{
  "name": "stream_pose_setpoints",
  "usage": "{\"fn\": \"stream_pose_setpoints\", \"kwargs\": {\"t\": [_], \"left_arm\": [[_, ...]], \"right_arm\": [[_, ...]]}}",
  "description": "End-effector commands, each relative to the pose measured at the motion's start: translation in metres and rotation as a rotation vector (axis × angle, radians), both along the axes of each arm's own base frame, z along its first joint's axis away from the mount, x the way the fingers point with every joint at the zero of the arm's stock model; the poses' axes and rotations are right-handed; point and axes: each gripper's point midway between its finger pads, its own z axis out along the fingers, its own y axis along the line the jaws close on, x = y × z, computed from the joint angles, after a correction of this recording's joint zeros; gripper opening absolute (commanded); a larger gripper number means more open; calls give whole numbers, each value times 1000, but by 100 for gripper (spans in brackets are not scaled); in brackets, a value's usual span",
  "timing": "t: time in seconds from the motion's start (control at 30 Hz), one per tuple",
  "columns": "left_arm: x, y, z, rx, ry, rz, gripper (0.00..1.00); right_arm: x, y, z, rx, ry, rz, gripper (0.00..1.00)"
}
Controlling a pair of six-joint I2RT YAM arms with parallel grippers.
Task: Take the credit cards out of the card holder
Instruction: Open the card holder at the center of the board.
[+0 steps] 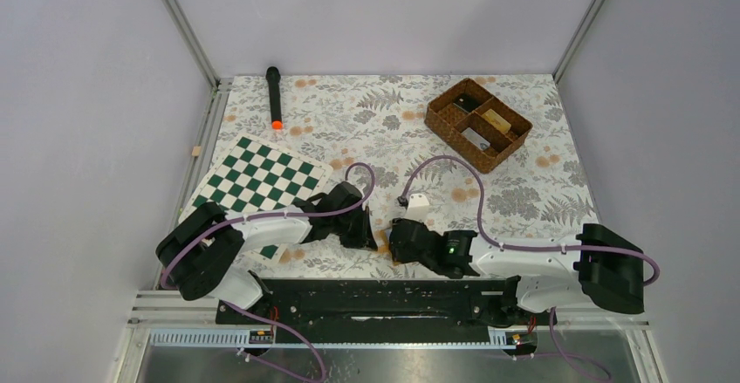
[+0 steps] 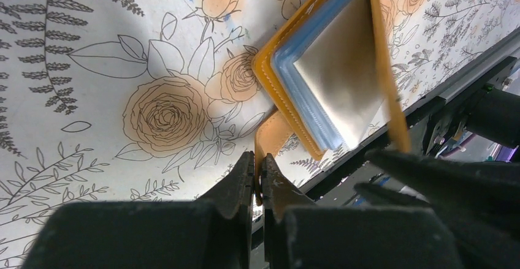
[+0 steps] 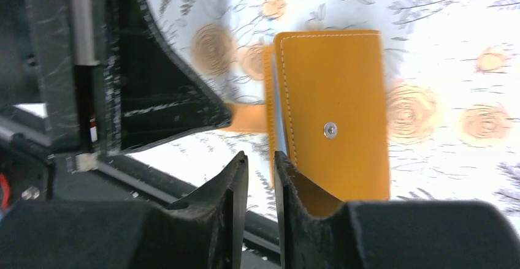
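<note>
**Top view.** The card holder [image 1: 382, 242] lies near the middle of the near edge of the floral tablecloth [image 1: 384, 121], between the two wrists, which cover almost all of it; only an orange sliver shows. Well apart from it are a green-and-white chequered mat [image 1: 257, 181] at the left, partly under the left arm, a black microphone with an orange tip [image 1: 274, 95] at the far left, and a brown wicker basket [image 1: 449, 139] with compartments at the far right. A small wooden block [image 1: 197, 151] sits just off the cloth's left edge.

**Left wrist view.** The left gripper [image 2: 258, 162] is pinched tight on the holder's orange strap, its fingers all but touching. The holder stands partly open and tilted above the cloth. A light blue card [image 2: 285, 76] is still tucked inside, its edge showing along the stitched rim. The pale glossy face beside it cannot be identified. The dark fingers of the other arm fill the lower right and reach the free edge of the raised flap.

**Right wrist view.** The right gripper [image 3: 261, 162] shows only a narrow gap, in line with the holder's edge. Whether it grips anything cannot be told. The outer flap, with its metal snap stud [image 3: 330, 130], overlaps one finger. The left gripper blocks the left side of this view.
</note>
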Motion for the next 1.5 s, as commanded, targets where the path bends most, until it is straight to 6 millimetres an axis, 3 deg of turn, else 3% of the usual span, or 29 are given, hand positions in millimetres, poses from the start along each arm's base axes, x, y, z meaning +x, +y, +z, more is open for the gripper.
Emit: {"fn": "stream_pose_setpoints", "kwargs": {"t": [0.0, 0.27, 0.5, 0.67, 0.8, 0.9, 1.0, 1.1, 1.2, 1.3, 1.47], "left_arm": [[6, -5, 12, -42, -39, -3, 0], [12, 4, 11, 4, -51, 4, 0], [22, 14, 9, 40, -66, 29, 0], [35, 20, 12, 88, -93, 51, 1], [45, 25, 25, 134, -133, 59, 19], [51, 24, 48, 117, -170, 72, 33], [53, 15, 78, 45, -199, 76, 40], [49, 2, 102, -59, -201, 66, 40], [43, -12, 113, -166, -188, 42, 40], [38, -20, 105, -213, -152, 21, 38], [35, -26, 76, -220, -103, 10, 22]], "right_arm": [[27, -31, 13, -98, -143, -139, 29], [33, -72, -22, -172, -93, -216, 30], [28, -80, -47, -122, -20, -240, 30], [23, -77, -54, -67, 8, -248, 30], [20, -74, -58, -33, 28, -255, 29], [20, -71, -58, -12, 31, -256, 28], [20, -71, -58, -12, 30, -255, 28], [20, -70, -58, -8, 31, -255, 28], [20, -69, -58, -7, 32, -253, 28], [20, -70, -59, -10, 34, -255, 28], [19, -69, -59, -5, 37, -253, 28]]}}
